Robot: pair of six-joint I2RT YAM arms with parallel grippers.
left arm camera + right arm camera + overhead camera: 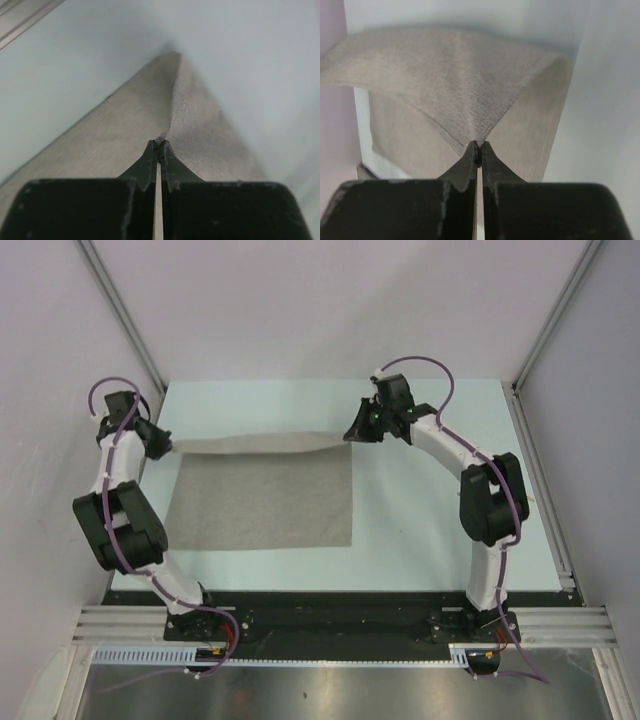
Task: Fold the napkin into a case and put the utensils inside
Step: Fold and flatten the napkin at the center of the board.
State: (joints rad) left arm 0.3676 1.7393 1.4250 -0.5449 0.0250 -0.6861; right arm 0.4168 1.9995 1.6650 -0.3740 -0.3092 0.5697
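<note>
The grey-beige napkin (265,498) lies spread on the pale table, its far edge lifted off the surface. My left gripper (172,447) is shut on the napkin's far left corner. In the left wrist view the cloth (150,120) runs away from the pinched tips of the left gripper (160,145). My right gripper (352,434) is shut on the far right corner. In the right wrist view the lifted napkin (450,80) drapes from the right gripper (480,146), with the flat part beneath it. The utensils are out of view.
Grey walls enclose the table (430,530) on the left, back and right. A metal rail (540,480) runs along the table's right edge. A black strip and aluminium frame (340,625) with the arm bases lie at the near edge.
</note>
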